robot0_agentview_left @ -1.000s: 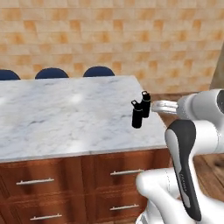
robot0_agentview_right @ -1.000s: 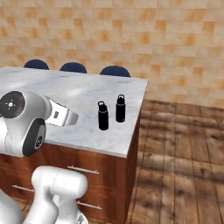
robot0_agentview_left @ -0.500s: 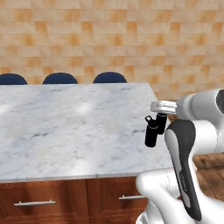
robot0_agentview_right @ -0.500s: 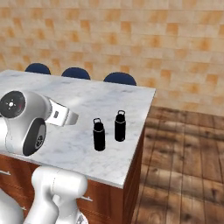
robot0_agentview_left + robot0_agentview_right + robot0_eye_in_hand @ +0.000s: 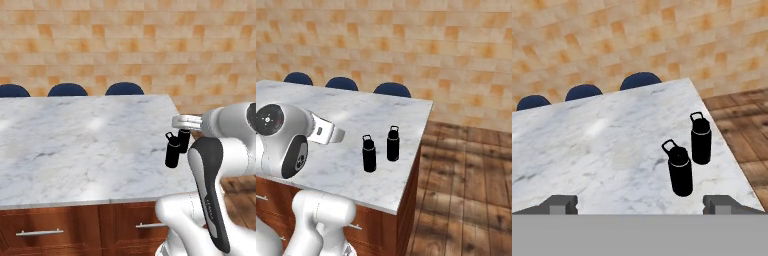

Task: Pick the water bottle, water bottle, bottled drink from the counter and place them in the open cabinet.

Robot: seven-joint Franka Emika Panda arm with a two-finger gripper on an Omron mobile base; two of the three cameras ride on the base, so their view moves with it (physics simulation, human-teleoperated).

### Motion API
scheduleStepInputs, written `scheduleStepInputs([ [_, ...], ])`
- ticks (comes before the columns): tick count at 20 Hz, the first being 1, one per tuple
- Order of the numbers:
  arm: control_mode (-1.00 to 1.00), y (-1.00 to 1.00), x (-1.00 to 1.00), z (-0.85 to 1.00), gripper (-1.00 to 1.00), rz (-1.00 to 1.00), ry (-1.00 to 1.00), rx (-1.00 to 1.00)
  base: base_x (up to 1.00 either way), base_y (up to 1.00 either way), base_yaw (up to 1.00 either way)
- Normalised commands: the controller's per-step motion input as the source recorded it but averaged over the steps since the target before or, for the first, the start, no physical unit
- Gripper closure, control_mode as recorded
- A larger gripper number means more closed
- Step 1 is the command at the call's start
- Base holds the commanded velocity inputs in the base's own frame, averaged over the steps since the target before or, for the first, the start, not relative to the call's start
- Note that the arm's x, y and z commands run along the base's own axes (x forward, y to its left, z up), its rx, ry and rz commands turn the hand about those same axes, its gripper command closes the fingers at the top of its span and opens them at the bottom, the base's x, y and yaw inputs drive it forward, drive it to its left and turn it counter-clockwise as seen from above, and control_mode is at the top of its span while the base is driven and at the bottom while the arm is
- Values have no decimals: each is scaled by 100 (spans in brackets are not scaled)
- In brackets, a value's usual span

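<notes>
Gripper (image 5: 640, 202) jaws stand wide apart with nothing between them, its two dark finger tips (image 5: 561, 204) showing at the bottom of the hand view, above the near part of the counter (image 5: 587, 150). That counter is a broad slab of white-grey veined marble, smooth with soft glare patches, set over reddish-brown wooden drawers (image 5: 50, 227) with silver bar handles. Two matte black cylindrical water bottles, each with a looped sport cap, stand upright close together near the counter's right edge: the nearer bottle (image 5: 680, 170) and the farther bottle (image 5: 701, 138) just beside it, not touching. Three rounded dark blue chair backs (image 5: 640, 80) show past the far edge, before a tan tiled wall (image 5: 406, 40). Compared with a second ago, the whole scene sits larger and closer in both base views, so the base has driven in; the bottles keep their spots. Bare marble lies open to the left of the bottles; to their right the slab ends over wooden floor (image 5: 466, 175).
</notes>
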Motion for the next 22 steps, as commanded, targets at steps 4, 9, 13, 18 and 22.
scheduleStepInputs([
  [4,100,0,0,0,-100,0,0,0,0,0,0],
  [9,100,0,0,0,-100,0,0,0,0,-1,1],
  [13,-100,-14,-13,3,-100,26,0,2,0,0,0],
  [18,-100,-26,-20,8,-100,37,0,1,0,0,0],
  [22,-100,-40,-15,0,-100,44,2,0,0,0,0],
])
